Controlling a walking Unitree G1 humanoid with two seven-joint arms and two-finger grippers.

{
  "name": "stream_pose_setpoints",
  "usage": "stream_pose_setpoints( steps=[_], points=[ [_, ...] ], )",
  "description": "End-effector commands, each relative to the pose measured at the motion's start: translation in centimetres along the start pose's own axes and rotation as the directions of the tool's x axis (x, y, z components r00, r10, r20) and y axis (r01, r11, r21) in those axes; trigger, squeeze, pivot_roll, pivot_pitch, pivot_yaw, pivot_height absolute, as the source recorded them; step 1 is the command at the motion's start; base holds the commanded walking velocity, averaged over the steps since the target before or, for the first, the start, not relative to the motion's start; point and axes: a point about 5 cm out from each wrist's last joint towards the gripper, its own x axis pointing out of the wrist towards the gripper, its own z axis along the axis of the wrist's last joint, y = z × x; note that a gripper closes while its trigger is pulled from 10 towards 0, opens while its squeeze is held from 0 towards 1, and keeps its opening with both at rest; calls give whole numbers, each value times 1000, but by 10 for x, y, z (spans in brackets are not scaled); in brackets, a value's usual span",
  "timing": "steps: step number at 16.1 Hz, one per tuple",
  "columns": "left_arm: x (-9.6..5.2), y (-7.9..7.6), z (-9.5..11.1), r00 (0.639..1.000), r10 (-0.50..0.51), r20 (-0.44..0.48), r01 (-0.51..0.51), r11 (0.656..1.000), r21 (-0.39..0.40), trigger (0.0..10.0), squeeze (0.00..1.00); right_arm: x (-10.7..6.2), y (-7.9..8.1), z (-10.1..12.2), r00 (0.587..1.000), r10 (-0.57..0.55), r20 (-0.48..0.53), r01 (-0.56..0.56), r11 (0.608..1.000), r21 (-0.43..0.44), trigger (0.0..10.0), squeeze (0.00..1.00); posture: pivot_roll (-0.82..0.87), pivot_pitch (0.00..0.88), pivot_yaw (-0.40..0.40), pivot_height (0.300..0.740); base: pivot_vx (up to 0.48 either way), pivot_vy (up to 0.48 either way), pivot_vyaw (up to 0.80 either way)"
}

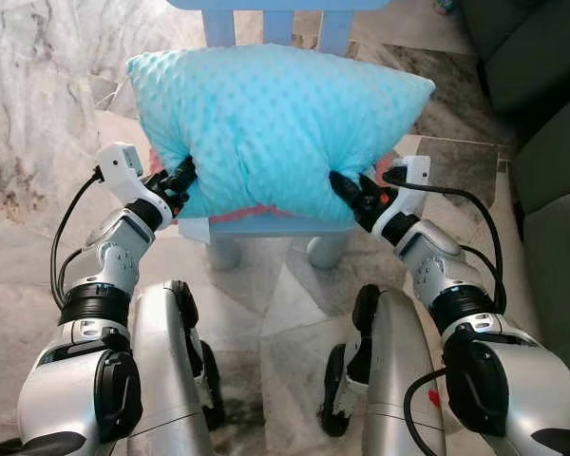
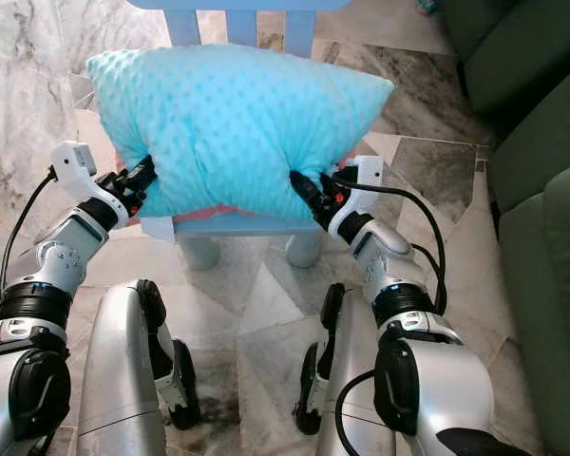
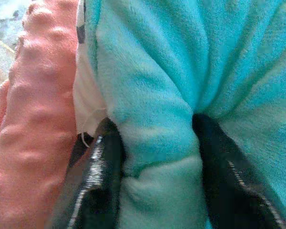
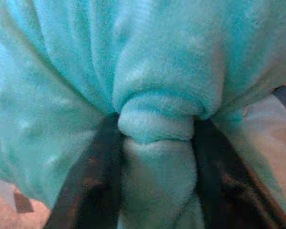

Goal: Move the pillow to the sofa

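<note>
A turquoise dotted pillow (image 1: 275,123) with a pink cushion under it rests on the seat of a light blue chair (image 1: 266,226). My left gripper (image 1: 183,176) is shut on the pillow's lower left edge, a fold of turquoise plush bunched between its fingers (image 3: 97,176). On the other side, my right gripper (image 1: 343,187) pinches the lower right edge the same way, its fingers (image 4: 88,176) squeezing a roll of fabric. A dark green sofa (image 1: 551,152) stands to the right.
The chair's back slats (image 1: 280,24) rise behind the pillow and its round legs (image 1: 325,249) stand on the marble floor (image 1: 38,142). The sofa's edge runs close along my right arm. My own legs (image 1: 171,361) show below.
</note>
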Motion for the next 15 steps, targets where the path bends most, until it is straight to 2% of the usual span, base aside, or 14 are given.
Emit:
stream_pose_setpoints(
  steps=[1,10,12,15],
  points=[
    [-3,3,-9,1000,7,-26,-7,1000,-8,0,0,-1,5,-18,998,1,-59,1,1000,21,0,0,25,490,-42,496,0,0,0],
    [-3,2,-14,1000,9,-28,-9,1000,-7,0,0,-3,-2,-10,996,-95,1,95,995,-32,0,0,17,490,-44,496,0,0,0],
    [-3,2,-13,1000,25,-10,-25,1000,-5,0,0,-4,-5,-7,993,-120,11,120,991,-66,0,0,15,488,-43,496,0,0,0],
    [-1,1,-11,1000,25,-8,-24,999,21,0,0,-3,-4,-5,993,-117,19,118,991,-68,0,0,16,485,-40,496,0,0,0]
  ],
)
